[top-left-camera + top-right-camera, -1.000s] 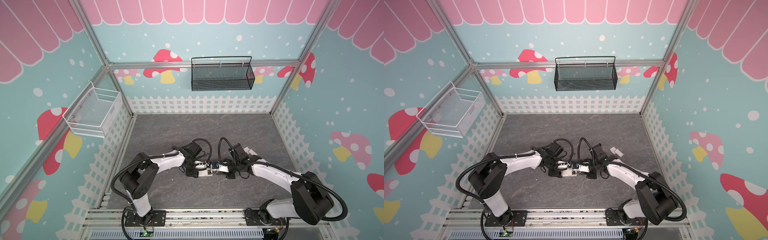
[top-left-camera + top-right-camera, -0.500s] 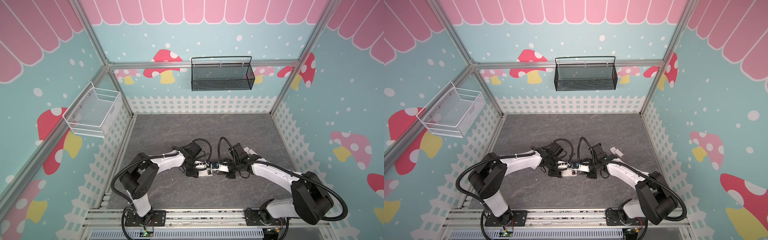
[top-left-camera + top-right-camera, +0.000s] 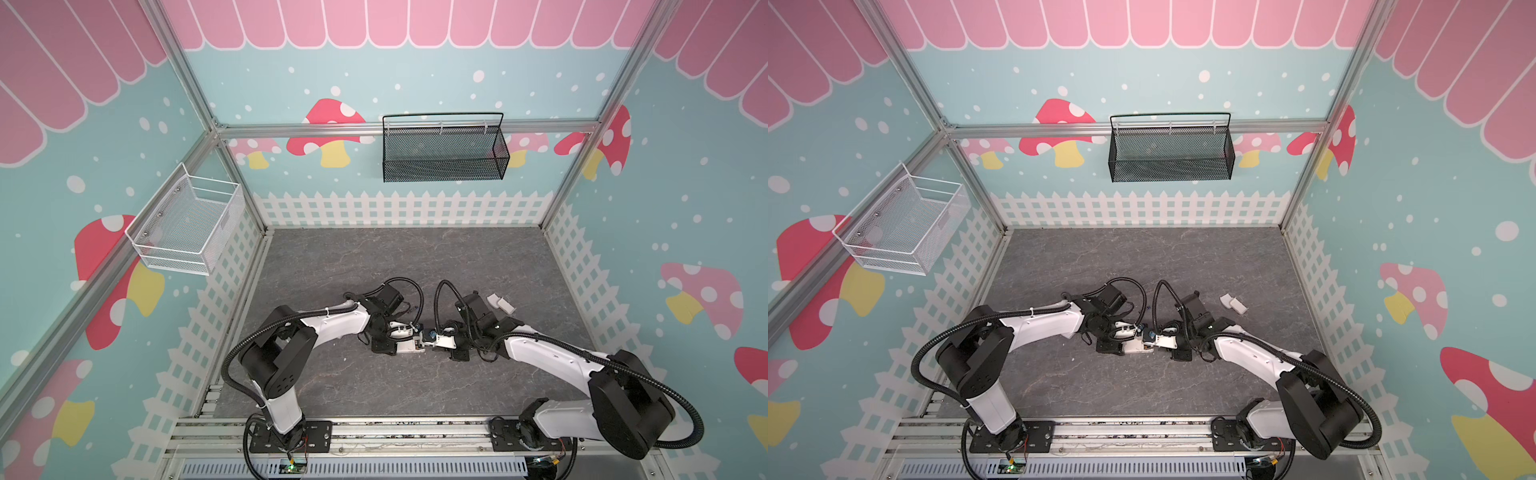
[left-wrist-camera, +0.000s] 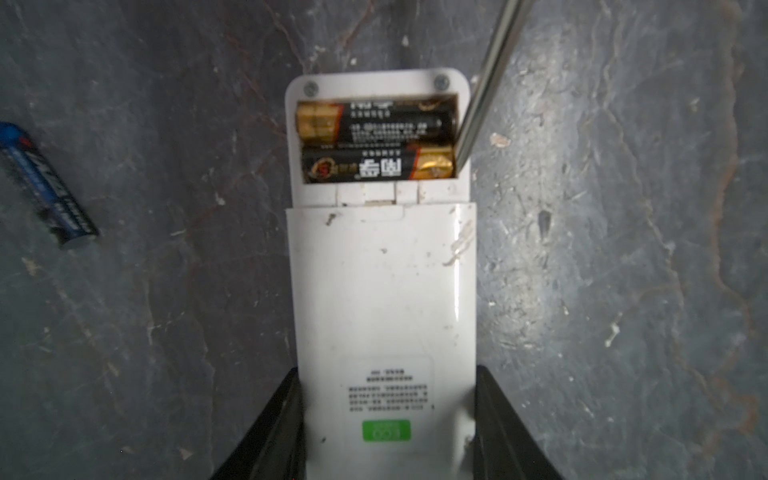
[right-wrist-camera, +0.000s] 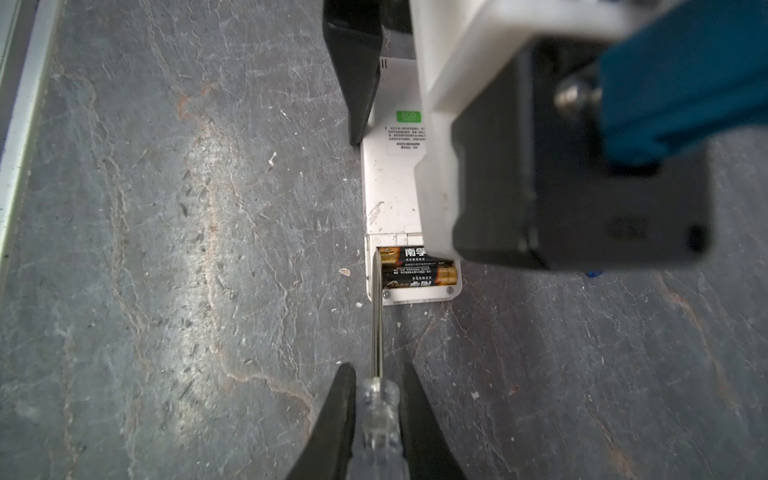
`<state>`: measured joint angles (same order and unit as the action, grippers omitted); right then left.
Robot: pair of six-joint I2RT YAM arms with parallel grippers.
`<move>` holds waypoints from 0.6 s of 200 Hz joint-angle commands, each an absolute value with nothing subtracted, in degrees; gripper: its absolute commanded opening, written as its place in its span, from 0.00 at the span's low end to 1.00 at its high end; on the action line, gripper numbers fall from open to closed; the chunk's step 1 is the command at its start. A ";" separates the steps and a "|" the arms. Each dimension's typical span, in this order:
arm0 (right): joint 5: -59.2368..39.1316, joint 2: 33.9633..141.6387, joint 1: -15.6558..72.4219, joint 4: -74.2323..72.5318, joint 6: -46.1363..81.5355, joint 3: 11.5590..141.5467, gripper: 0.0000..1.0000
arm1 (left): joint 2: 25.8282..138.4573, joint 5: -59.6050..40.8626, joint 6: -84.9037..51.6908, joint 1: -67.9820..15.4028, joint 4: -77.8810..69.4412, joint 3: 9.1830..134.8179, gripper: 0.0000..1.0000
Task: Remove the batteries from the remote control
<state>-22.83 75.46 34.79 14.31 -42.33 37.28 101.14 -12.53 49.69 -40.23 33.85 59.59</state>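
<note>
Resting in the open remote control [image 4: 382, 282]: two black-and-gold batteries [image 4: 374, 124].
It is held at its sides by the left gripper [image 4: 386, 415]; a clear-handled screwdriver [image 5: 377, 316] is squeezed by the right gripper [image 5: 378, 399], tip at a gold end; a blue battery [image 4: 45, 187] is seen on the table [image 4: 166, 332].

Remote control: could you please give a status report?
Left gripper shut on remote, right gripper on screwdriver. Two black batteries seated, screwdriver tip at one end. Blue battery loose on table.

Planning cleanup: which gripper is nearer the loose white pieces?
Right. In a top view the right gripper sits left of the white pieces; the left gripper farther left, holding the remote.
</note>
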 commanded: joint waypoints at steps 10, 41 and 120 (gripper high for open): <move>-12.97 74.56 36.03 3.77 -40.29 34.04 0.00 | 100.68 -12.79 51.50 -40.87 38.85 57.79 0.33; -9.70 71.06 36.21 -1.05 -39.64 33.19 0.00 | 100.72 -12.83 51.59 -40.88 38.85 57.89 0.33; -4.92 65.52 36.39 -5.72 -39.38 30.32 0.00 | 100.81 -12.49 50.73 -40.88 38.49 57.96 0.33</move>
<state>-16.08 66.54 37.65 5.17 -39.72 30.24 101.10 -11.46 48.25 -40.18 33.50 59.51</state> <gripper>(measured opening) 0.173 0.486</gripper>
